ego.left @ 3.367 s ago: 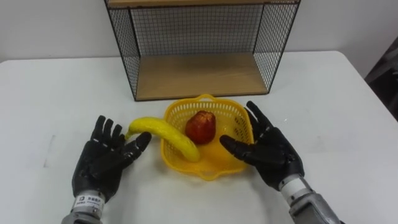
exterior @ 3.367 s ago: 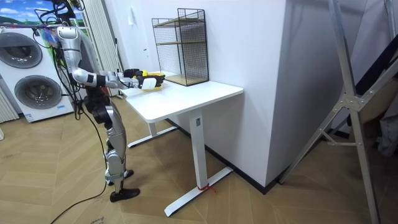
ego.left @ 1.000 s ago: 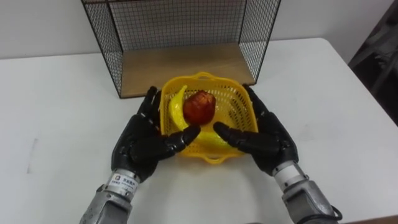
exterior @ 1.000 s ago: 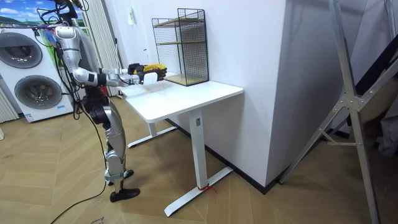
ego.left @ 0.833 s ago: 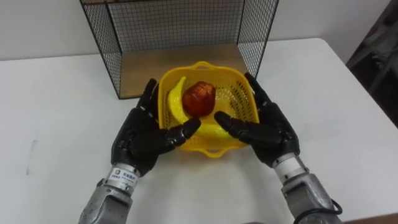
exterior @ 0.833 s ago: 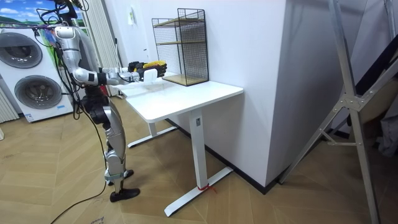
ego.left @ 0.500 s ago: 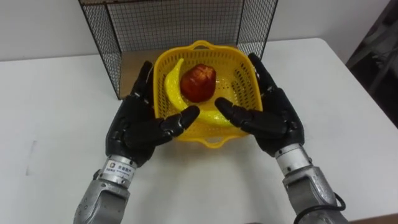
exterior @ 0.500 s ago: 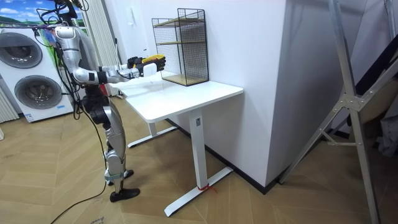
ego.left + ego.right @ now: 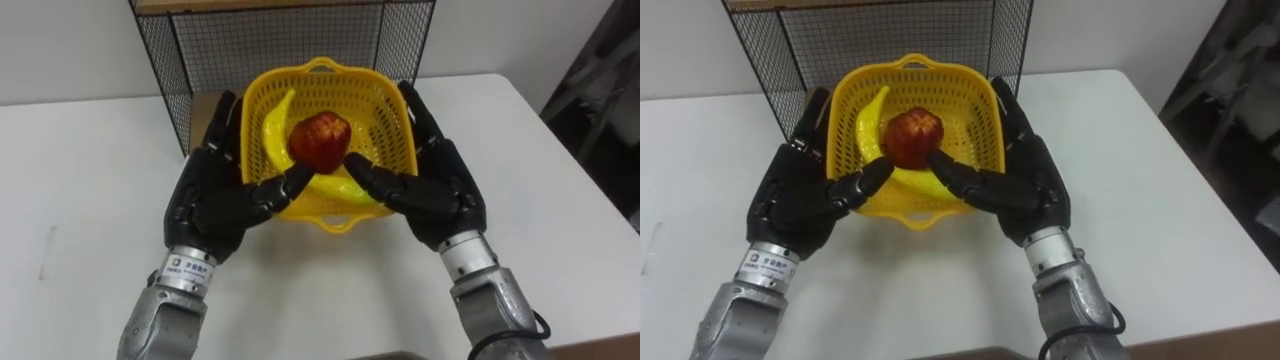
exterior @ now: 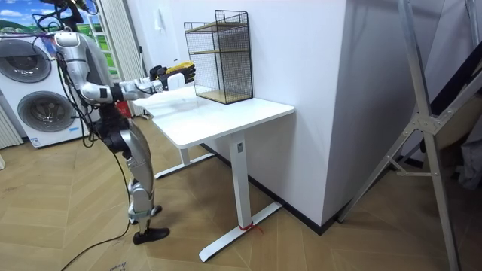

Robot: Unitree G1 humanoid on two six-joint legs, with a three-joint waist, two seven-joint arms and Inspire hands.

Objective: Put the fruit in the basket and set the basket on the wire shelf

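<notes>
A yellow plastic basket (image 9: 378, 92) is held up off the white table (image 9: 80, 200), pressed between my two black hands. A red apple (image 9: 320, 140) and a yellow banana (image 9: 272, 125) lie inside it. My left hand (image 9: 215, 205) lies flat against its left wall, my right hand (image 9: 440, 195) against its right wall. The fingers of both are straight and both thumbs reach over the front rim. The basket's far rim hangs just before the opening of the black wire shelf (image 9: 270, 40). In the room view the basket (image 10: 183, 66) is higher than the shelf's (image 10: 220, 56) lower board.
The shelf has mesh sides and a wooden bottom board (image 9: 205, 115) behind the basket. The table's right edge (image 9: 585, 215) has a dark area beyond it. In the room view I stand at the table's end, with washing machines (image 10: 34, 98) behind me.
Both hands have pressed against the basket, with the banana now inside it, and lifted it off the table up and forward to the shelf. In the room view my arms rise and my body leans.
</notes>
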